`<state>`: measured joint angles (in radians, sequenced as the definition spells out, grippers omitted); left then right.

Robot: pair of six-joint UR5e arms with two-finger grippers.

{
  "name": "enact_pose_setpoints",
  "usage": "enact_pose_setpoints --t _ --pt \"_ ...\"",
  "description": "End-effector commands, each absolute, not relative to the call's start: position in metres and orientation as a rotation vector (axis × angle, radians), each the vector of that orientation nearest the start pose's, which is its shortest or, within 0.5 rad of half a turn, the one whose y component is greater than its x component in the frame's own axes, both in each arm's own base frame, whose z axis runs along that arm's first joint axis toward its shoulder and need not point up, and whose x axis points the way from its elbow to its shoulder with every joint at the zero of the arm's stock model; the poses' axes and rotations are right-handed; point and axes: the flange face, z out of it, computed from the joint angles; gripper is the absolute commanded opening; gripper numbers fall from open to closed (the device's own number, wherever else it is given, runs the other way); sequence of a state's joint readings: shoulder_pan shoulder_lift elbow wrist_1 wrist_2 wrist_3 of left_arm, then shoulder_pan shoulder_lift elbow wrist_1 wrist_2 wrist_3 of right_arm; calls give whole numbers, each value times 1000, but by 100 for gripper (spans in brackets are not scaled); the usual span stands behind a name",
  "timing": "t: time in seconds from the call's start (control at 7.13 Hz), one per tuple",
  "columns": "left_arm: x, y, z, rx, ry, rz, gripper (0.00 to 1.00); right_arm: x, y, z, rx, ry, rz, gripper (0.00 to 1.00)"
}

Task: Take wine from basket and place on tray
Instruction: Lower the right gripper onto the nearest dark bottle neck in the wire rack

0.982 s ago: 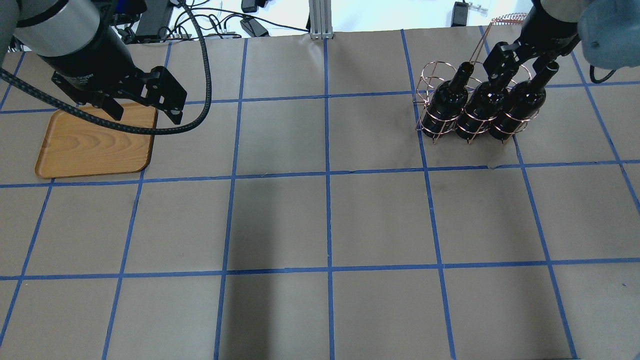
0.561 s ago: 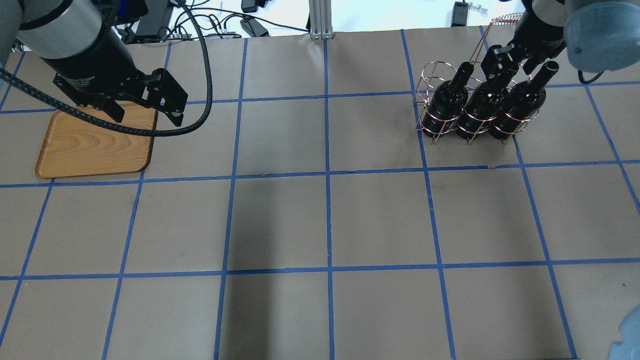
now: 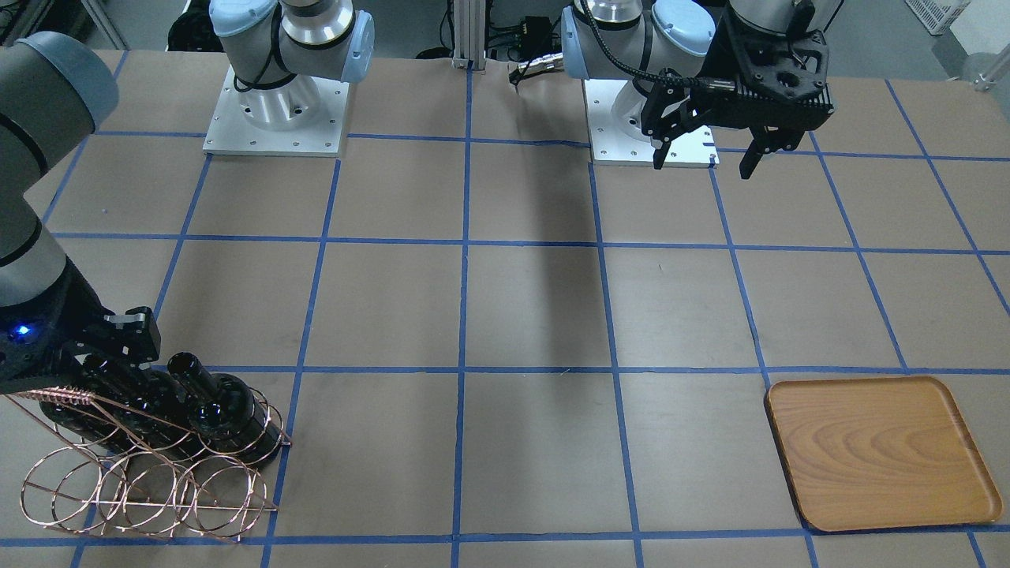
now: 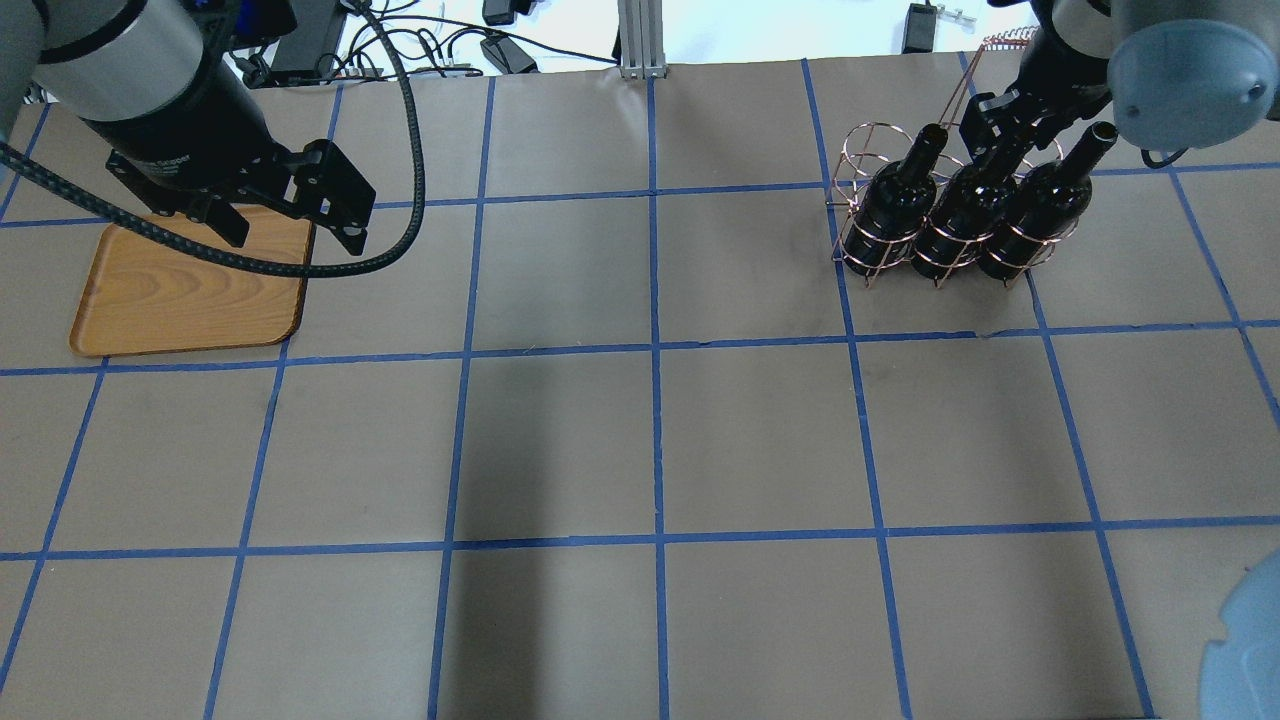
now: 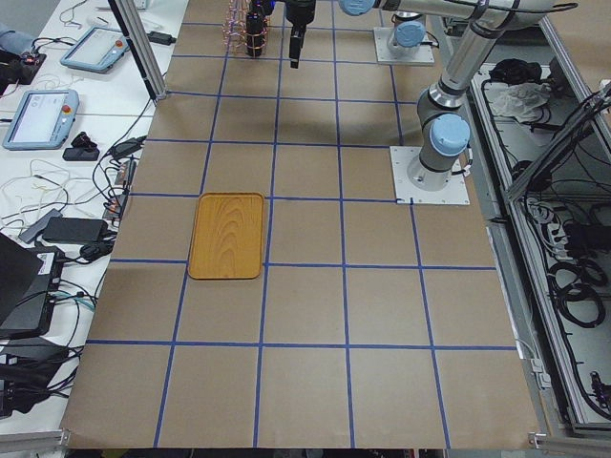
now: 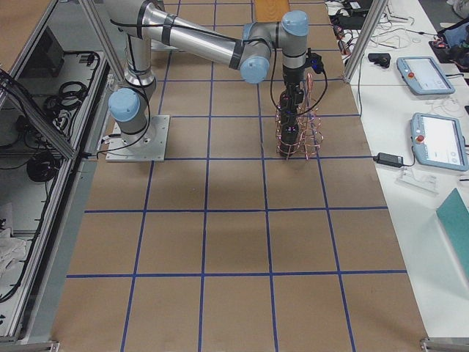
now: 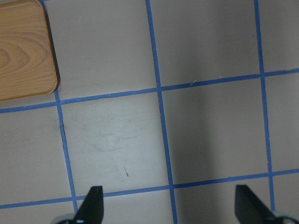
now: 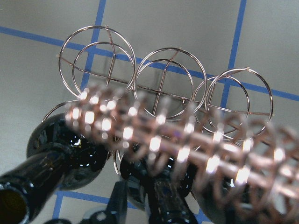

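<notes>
Three near-black wine bottles stand side by side in the copper wire basket [image 4: 858,150] at the back right. My right gripper [image 4: 1005,135] is open, with its jaws on either side of the neck of the middle bottle [image 4: 960,220]. In the right wrist view one finger [image 8: 119,205] shows beside that neck [image 8: 163,205], with a gap between them; the blurred coiled handle [image 8: 154,140] hides the other finger. The wooden tray [image 4: 180,300] lies at the back left. My left gripper [image 4: 290,215] hangs open and empty above bare table to the right of the tray.
The left bottle [image 4: 893,200] and the right bottle [image 4: 1040,205] flank the middle one closely. Empty wire rings [image 3: 142,481] form the basket's far row. Cables and boxes [image 4: 500,45] lie beyond the table's back edge. Blue tape lines grid the brown table.
My right arm's wrist has swung leftward and the gripper has shifted slightly along the middle bottle's neck. The left gripper has hardly moved. The bottles stay in the basket.
</notes>
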<state>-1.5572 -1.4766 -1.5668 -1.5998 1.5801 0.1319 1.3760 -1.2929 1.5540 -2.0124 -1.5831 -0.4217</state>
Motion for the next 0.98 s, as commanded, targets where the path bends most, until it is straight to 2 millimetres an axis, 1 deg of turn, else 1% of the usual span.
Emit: enact_pose_setpoints --t 0.0,0.14,0.56,0.7,0.84 --pt "-126 -459 531 184 3120 -104 100 11 -627 388 -353 3176 -268 60" --pt "-126 -458 531 182 3121 -104 100 11 -627 388 -351 3177 -268 58" --pt "-126 -457 531 184 3120 -107 100 11 -626 387 -348 3179 -260 58" --pt "-126 -457 531 182 3121 -104 100 11 -626 387 -348 3179 -260 54" --pt "-126 -457 531 184 3120 -104 100 11 -626 387 -348 3178 -253 32"
